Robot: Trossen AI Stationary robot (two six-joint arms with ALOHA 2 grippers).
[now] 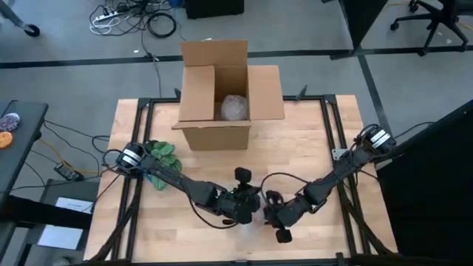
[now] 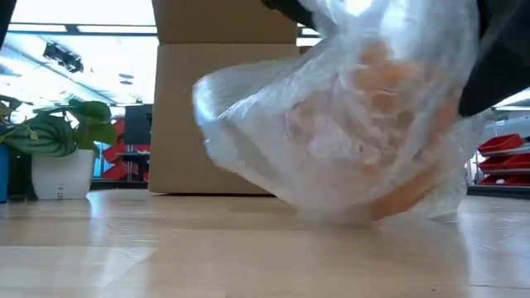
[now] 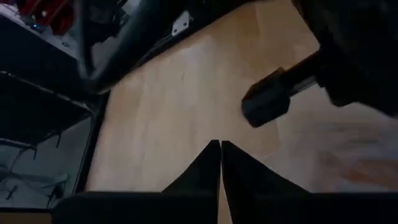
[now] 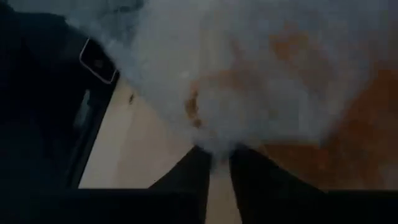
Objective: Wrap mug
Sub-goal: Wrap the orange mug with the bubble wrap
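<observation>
- Mug point(image 2: 389, 124), orange and swathed in bubble wrap point(image 2: 273, 116), is seen lifted at the right of the low view; in the high view it is hidden between the two grippers at lower centre.
- Right gripper point(image 4: 216, 163) is pinched onto a fold of wrap; a thin fold could tear or slip out, and the mug would be dropped onto the table point(image 1: 310, 140).
- Left gripper point(image 3: 220, 149) is shown closed on nothing, so no second hold is given; the loose wrap could be unwound by the mug's weight.
- Box point(image 1: 222, 103), at upper centre, already holds a wrapped bundle point(image 1: 234, 108); a collision is judged possible when packing.
</observation>
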